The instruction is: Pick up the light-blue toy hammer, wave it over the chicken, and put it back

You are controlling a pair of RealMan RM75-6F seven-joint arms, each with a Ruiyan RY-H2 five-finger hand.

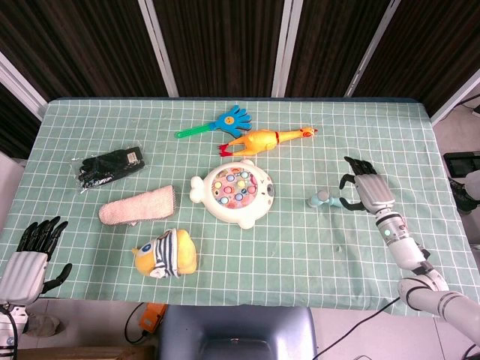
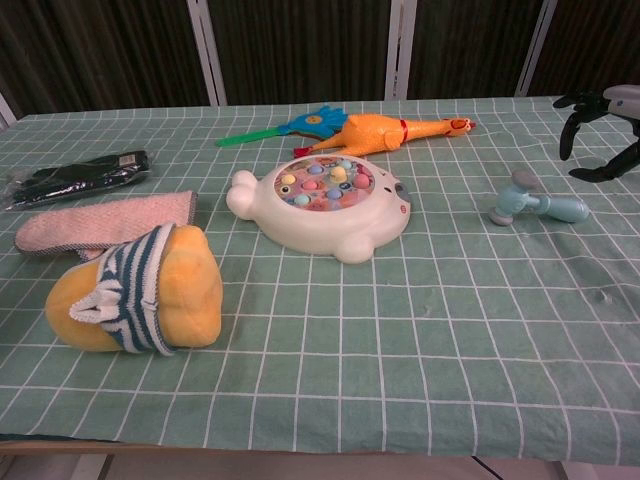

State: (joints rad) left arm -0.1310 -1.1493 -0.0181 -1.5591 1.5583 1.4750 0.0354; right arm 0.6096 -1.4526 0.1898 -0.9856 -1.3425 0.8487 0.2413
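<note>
Above the counter's (image 1: 390, 135) right side, right hand (image 1: 365, 192) is hovering, fingers spread, grasping nothing | light-blue toy hammer (image 2: 535, 203) is lying on the cloth just under it | chicken (image 1: 264, 139) is lying further back | left hand (image 1: 28, 259) is idling released off the front-left edge.
</note>
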